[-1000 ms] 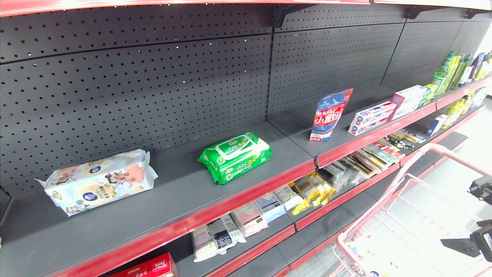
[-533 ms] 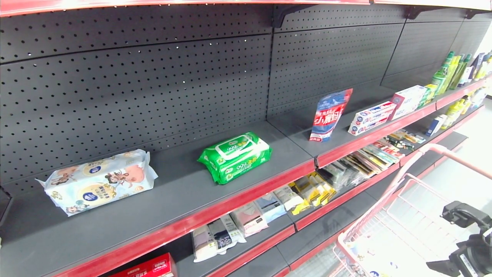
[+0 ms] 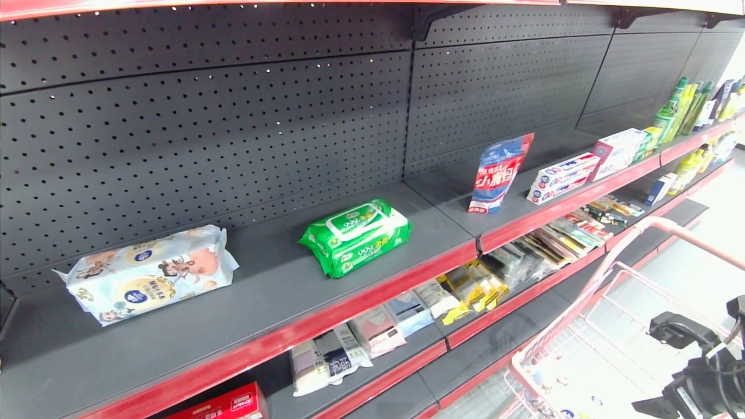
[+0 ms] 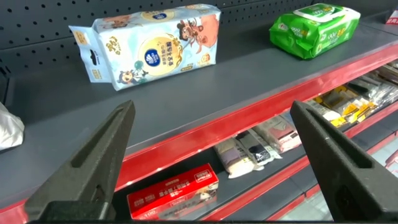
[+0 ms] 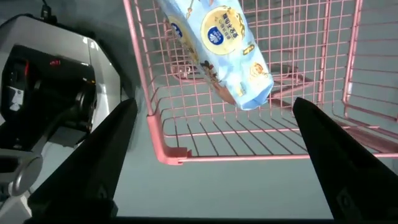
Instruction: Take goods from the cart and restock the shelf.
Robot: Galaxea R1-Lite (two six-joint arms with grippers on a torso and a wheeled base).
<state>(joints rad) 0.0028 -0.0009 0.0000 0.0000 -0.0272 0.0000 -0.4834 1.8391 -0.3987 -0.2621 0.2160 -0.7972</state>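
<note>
Restocking the long dark shelf [image 3: 262,291] from the pink cart [image 5: 249,157] beside it. Picking step, by the look of it, with no grab yet. Inside the cart, a light-blue tissue pack [image 5: 217,50], lying tilted. Right tool [image 5: 212,124] spread wide above it, gripping nothing. Left tool [image 4: 211,109] spread wide too, facing the shelf. Next: lower, then squeeze the pack gently.

A black perforated metal back panel [image 3: 233,128] runs across the far side, behind grey metal shelving with red front edges [image 3: 262,291]. At the far right, pale glossy floor [image 3: 724,195] catches bright light.
</note>
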